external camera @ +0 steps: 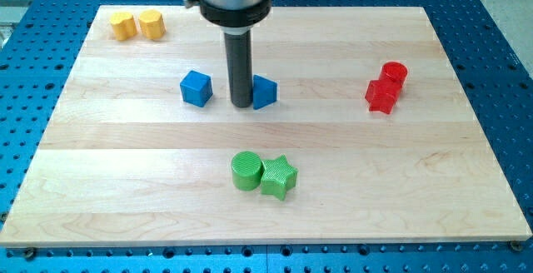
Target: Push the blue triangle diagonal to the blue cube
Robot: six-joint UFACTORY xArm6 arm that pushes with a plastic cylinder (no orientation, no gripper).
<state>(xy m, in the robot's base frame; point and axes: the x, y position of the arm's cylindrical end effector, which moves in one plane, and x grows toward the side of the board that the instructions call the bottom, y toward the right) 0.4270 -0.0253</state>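
The blue triangle (264, 92) lies on the desk (125, 190), in the upper middle of the board. All positions below are given relative to this block.

My tip (241, 105) stands at the blue triangle's left side, touching it or just beside it; the rod covers the block's left edge, so contact cannot be confirmed. I carry no gripper, so no jaw state applies: the arm ends in the plain dark rod.

The blue cube (196, 87) sits to the view's left of the blue triangle, at nearly the same height in the view, with my tip between the two blocks. The cube is apart from my tip.

Below the blue triangle, toward the view's bottom, the green cylinder (246, 171) and the green star (279, 176) lie side by side, touching.

Well apart to the view's right are two red blocks: a red cylinder (394, 74) above and a second red block (381, 96) just below, touching it; its shape is unclear.

Well apart to the upper left, near the board's corner, two yellow blocks (138, 25) sit side by side.
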